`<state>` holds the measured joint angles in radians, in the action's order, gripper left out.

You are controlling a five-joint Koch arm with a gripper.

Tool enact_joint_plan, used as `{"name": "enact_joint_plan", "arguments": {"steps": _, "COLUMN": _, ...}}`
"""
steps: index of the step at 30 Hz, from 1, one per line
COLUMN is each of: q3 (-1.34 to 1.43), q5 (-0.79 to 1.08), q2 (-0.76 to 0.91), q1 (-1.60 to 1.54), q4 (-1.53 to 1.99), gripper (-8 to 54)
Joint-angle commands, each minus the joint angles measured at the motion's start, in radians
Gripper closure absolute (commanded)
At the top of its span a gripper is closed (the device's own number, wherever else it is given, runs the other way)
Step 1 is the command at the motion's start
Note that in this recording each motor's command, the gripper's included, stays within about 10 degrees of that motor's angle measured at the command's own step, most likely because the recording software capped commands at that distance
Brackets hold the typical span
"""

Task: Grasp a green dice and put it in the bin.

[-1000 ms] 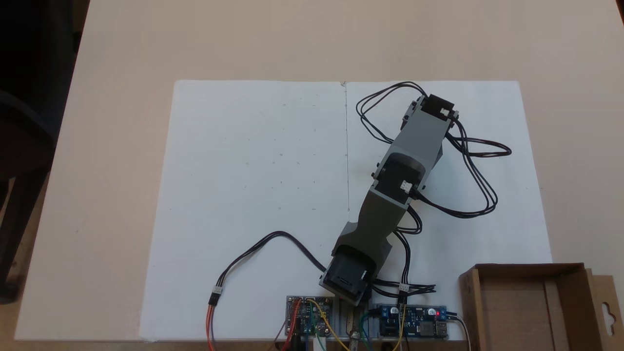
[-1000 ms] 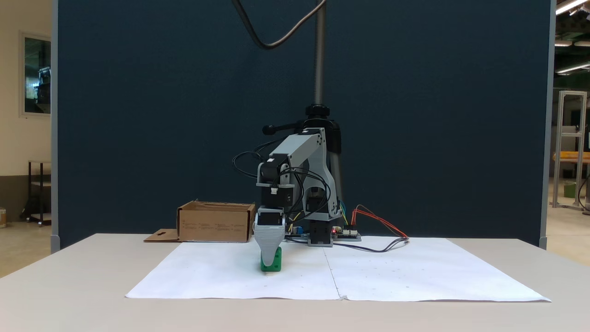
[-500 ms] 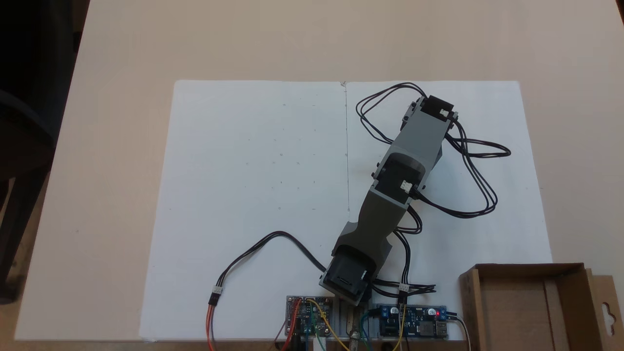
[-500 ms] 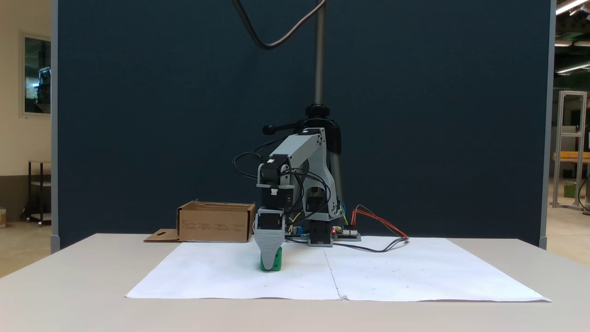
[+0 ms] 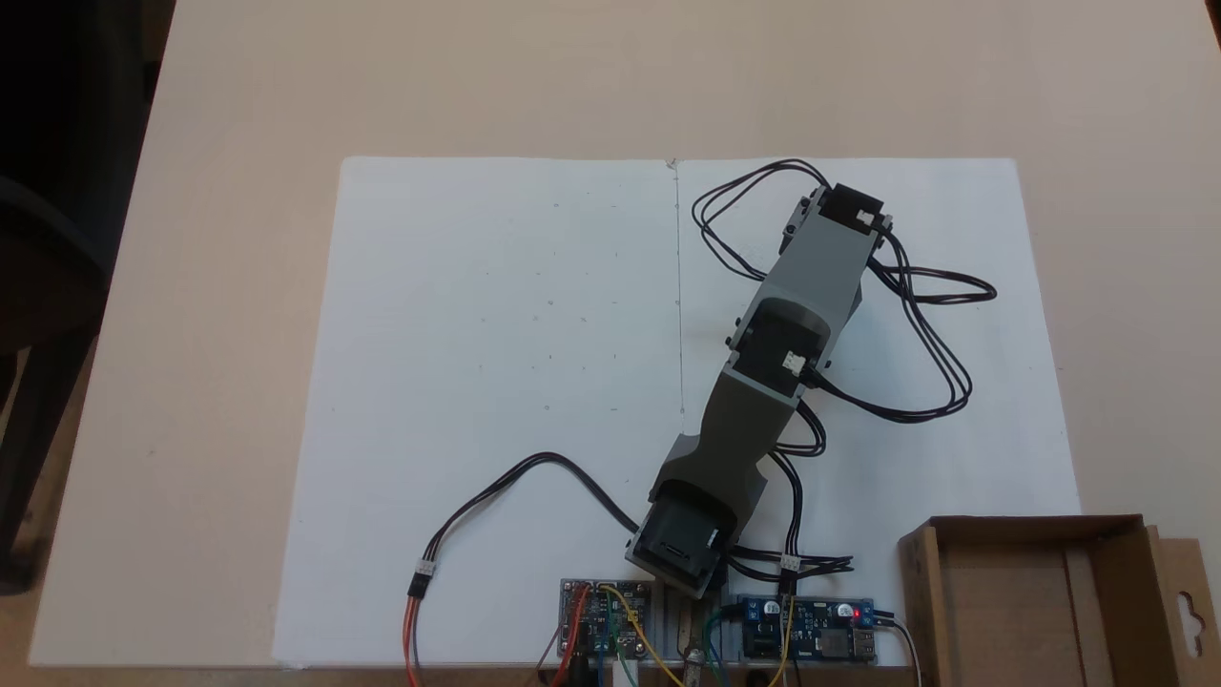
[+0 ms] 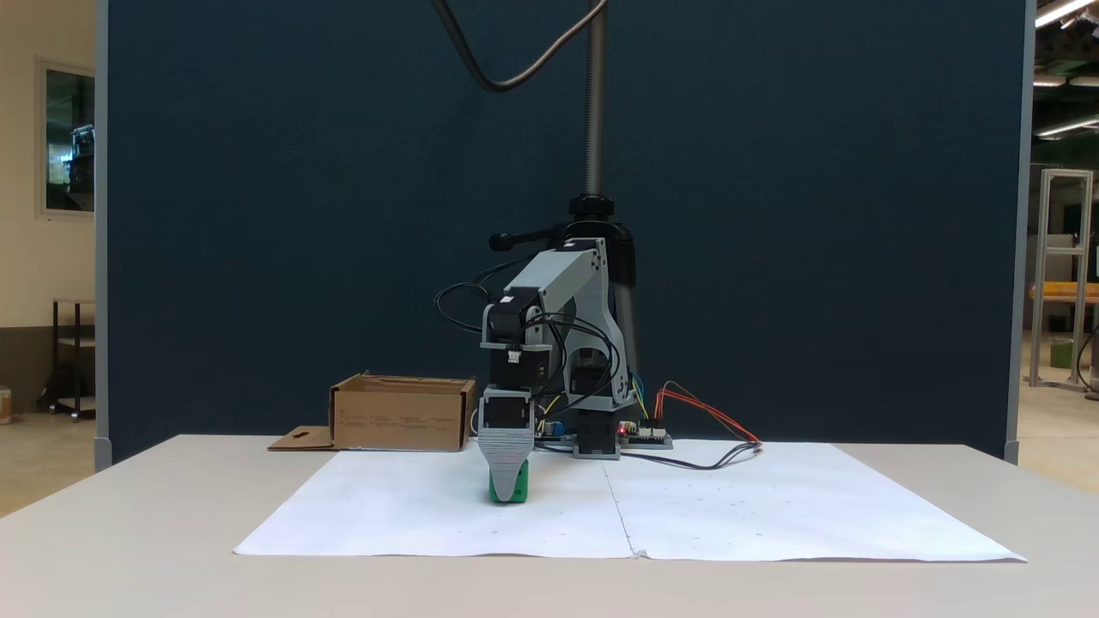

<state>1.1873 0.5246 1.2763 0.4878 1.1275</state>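
Both fixed views sharp, evenly lit. Looking down: soft diffuse light, white paper (image 5: 496, 382) bright without glare, only faint shadow hugging the arm (image 5: 763, 372) and its cables (image 5: 935, 353). Far-left corner dark, detail lost there. Slight softness toward the near edge. From the front: dark blue backdrop (image 6: 343, 215) absorbing light, tabletop (image 6: 154, 532) pale and evenly lit. Ceiling strip lights (image 6: 1060, 13) glowing far right, mildly overexposed. Background room at both sides a little soft.
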Motion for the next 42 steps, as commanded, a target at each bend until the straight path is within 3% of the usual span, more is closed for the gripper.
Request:
{"name": "enact_joint_plan", "arguments": {"steps": 1, "q3": -0.165, "q5": -0.029, "q2": 0.032, "q1": 0.018, "q4": 0.165, "gripper": 33.6}}
{"name": "enact_joint_plan", "arguments": {"steps": 9, "q3": -0.678, "q5": -0.133, "q2": 0.035, "q1": 0.094, "q4": 0.549, "gripper": 33.6}}
{"name": "enact_joint_plan", "arguments": {"steps": 19, "q3": -0.735, "q5": -0.135, "q2": 0.075, "q1": 0.325, "q4": 0.535, "gripper": 33.6}}
{"name": "enact_joint_plan", "arguments": {"steps": 34, "q3": -0.784, "q5": -0.135, "q2": 0.092, "q1": 1.029, "q4": 0.428, "gripper": 33.6}}
{"name": "enact_joint_plan", "arguments": {"steps": 42, "q3": -0.784, "q5": -0.133, "q2": 0.000, "q1": 1.186, "q4": 0.342, "gripper": 33.6}}
